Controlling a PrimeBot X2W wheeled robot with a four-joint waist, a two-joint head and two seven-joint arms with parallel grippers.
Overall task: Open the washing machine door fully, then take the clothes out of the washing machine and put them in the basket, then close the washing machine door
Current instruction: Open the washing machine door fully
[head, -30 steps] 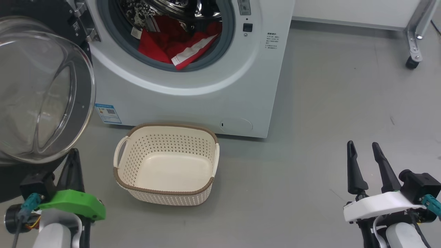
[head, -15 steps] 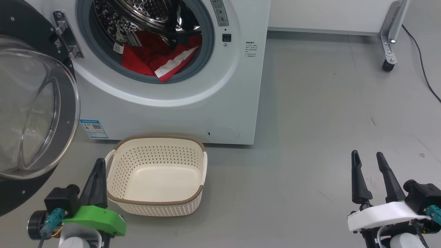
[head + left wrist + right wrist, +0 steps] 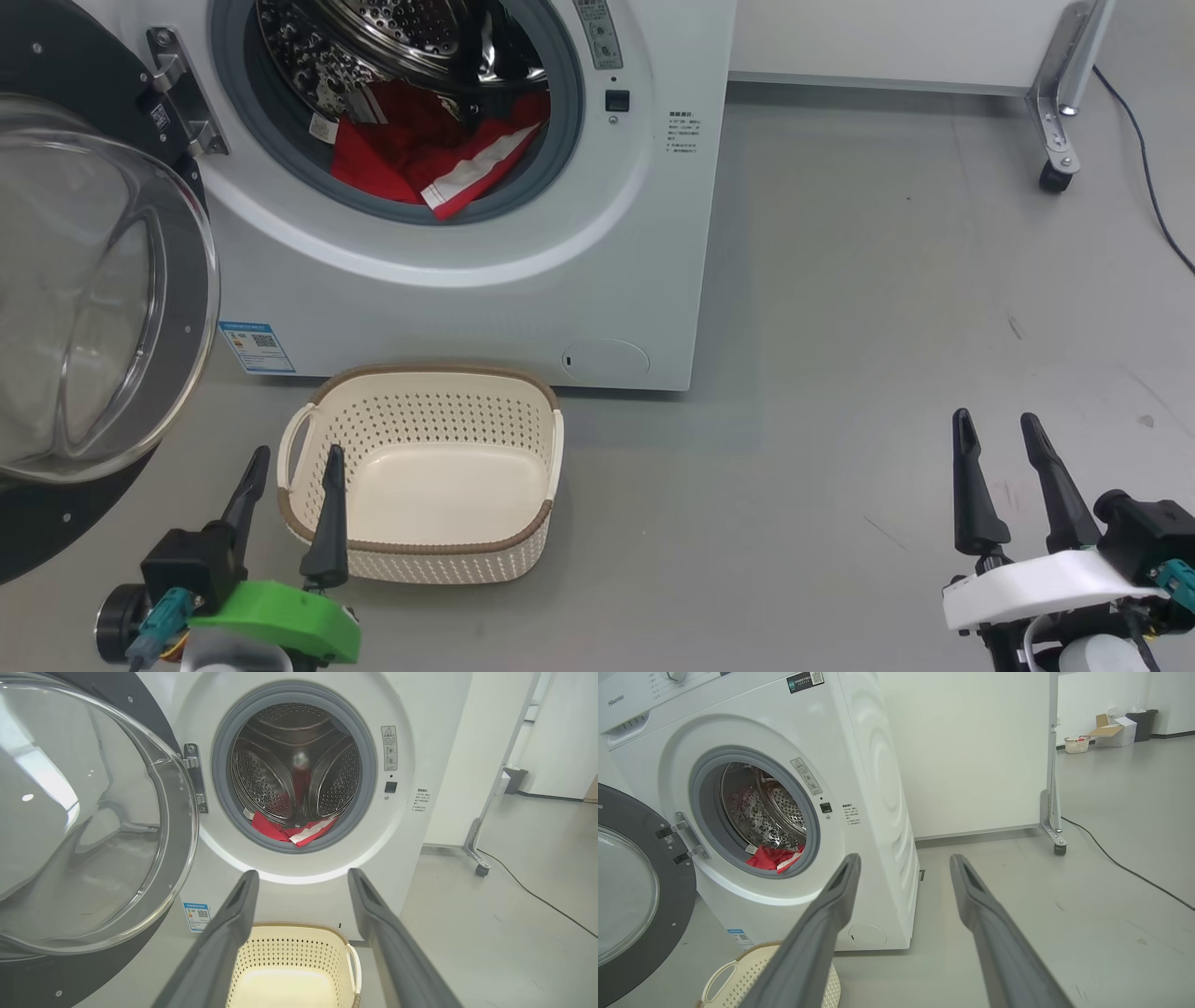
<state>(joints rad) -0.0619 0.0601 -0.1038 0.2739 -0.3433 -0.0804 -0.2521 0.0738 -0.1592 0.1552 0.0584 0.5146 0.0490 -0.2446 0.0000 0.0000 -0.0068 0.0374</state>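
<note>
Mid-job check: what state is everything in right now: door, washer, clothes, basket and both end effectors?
Door, open wide.
Washer, open at the front and loaded.
Clothes, bunched inside the washer, not yet taken out.
Basket, upright on the floor in front of the washer, empty.
Left end effector, open, holding nothing, low by the basket.
Right end effector, open, holding nothing, over bare floor.

Caster-footed metal leg (image 3: 1053, 131) on grey floor (image 3: 887, 327); black cable (image 3: 537, 898) trailing beside it.
</note>
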